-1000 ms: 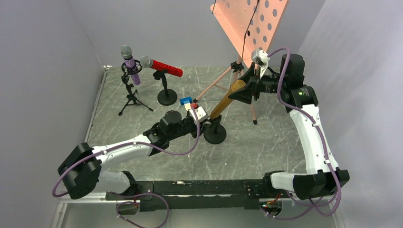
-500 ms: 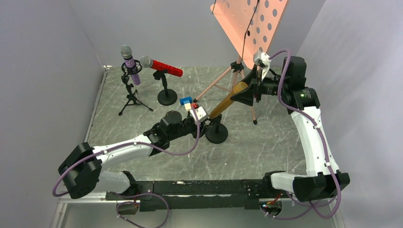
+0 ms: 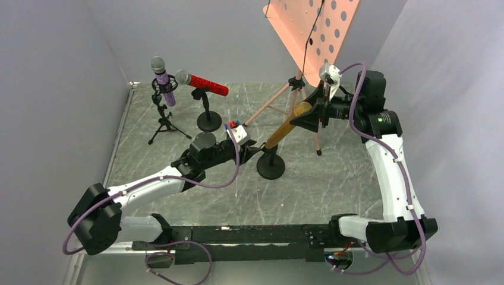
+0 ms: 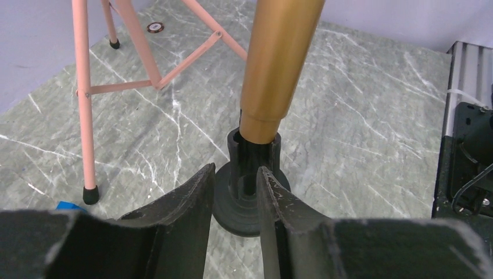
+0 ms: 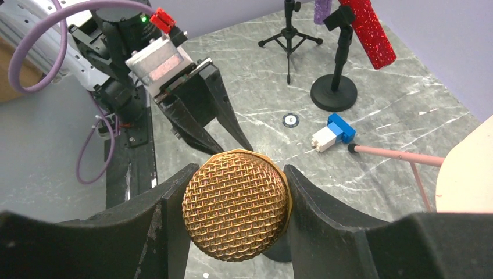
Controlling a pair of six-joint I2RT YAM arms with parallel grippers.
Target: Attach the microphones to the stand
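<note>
The gold microphone (image 3: 284,127) leans steeply, its lower end at the mouth of the clip of a black round-base stand (image 3: 270,168). My right gripper (image 3: 303,116) is shut on its gold mesh head (image 5: 235,203), one finger on each side. Just left of the stand's clip (image 4: 253,152), my left gripper (image 4: 235,171) is open by a narrow gap, its tips short of the clip and holding nothing. At the back left, the purple microphone (image 3: 163,78) sits in a tripod stand (image 3: 165,122). Beside it, the red microphone (image 3: 205,85) lies in another round-base stand (image 3: 208,122).
A pink music stand (image 3: 312,29) rises at the back, its tripod legs (image 4: 87,93) spreading just behind the gold microphone's stand. A small blue-and-white block (image 5: 331,132) lies on the marble floor behind my left wrist. Grey walls close in on both sides.
My left gripper has moved slightly up. My right gripper has stayed almost still with the gold microphone's head.
</note>
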